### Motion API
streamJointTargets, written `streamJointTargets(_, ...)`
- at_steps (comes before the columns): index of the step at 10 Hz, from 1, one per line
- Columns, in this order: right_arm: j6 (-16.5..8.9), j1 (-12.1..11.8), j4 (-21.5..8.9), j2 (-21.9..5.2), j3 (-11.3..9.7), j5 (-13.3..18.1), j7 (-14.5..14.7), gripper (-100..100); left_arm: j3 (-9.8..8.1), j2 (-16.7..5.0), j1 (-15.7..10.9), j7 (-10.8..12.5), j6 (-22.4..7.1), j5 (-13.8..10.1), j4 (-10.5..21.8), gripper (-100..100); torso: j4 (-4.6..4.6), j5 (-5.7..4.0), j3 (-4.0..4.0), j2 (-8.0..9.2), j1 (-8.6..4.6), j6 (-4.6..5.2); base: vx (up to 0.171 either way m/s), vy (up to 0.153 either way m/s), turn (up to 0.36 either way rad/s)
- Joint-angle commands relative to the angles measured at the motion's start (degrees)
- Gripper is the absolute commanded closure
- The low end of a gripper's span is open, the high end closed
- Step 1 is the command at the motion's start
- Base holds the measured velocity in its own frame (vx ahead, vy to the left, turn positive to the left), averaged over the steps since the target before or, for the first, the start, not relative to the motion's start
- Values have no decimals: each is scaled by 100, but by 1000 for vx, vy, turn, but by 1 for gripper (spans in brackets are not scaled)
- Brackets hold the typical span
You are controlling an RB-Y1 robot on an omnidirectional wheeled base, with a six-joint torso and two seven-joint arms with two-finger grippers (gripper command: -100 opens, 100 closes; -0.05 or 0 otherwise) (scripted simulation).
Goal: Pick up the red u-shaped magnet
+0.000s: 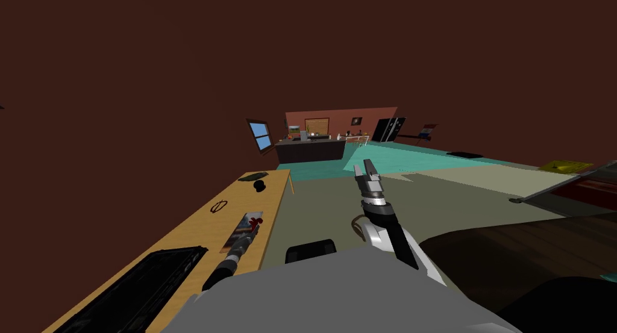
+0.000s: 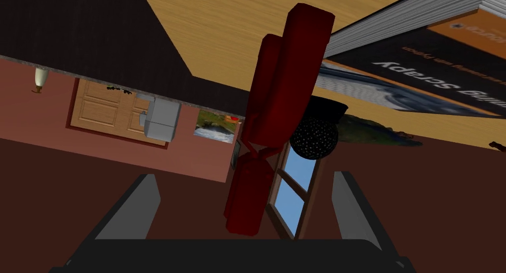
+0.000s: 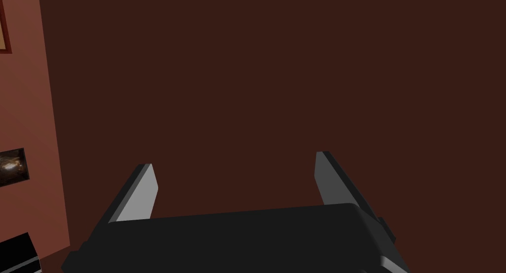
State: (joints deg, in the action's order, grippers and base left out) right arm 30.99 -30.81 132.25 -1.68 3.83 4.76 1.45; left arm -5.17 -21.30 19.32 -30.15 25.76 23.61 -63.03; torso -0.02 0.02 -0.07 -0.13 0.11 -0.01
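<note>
The dark red U-shaped magnet (image 2: 281, 92) is up above a magazine (image 1: 240, 233) on the wooden table (image 1: 199, 227) to my left. My left gripper (image 2: 244, 206) is open around the magnet's near end; both fingers (image 2: 136, 206) stand well clear of its sides. From the head, the magnet (image 1: 256, 221) shows as a small red spot at the tip of my left gripper (image 1: 252, 226). My right gripper (image 1: 366, 168) is open and holds nothing, raised in the air over the floor, ahead of my chest.
A black speckled ball (image 2: 313, 136) sits just beyond the magnet. Glasses (image 1: 219, 206), a dark round thing (image 1: 260, 186) and a flat dark item (image 1: 253, 176) lie farther along the table. A large black flat object (image 1: 144, 287) sits nearer me. A kitchen counter (image 1: 310, 149) stands far off.
</note>
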Motion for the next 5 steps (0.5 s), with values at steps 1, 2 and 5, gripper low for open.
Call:
streamJointTargets(1, 0, 0, 0, 0, 0, 0, 0, 0, 45, -41, -98, -34, 80, 33, 217, -100, 0, 0, 0, 0, 0, 0, 37, 30, -13)
streamJointTargets(2, 0, 0, 0, 0, 0, 0, 0, 0, 69, -72, -157, -50, 130, 50, 341, -100, 0, 0, -1, -2, 0, 0, 40, 31, -15)
streamJointTargets(5, 0, 0, 0, 0, 0, 0, 0, 0, 144, -153, -330, -100, 282, 103, 693, -100, 0, -1, -1, -1, -4, 0, 37, 20, -15)
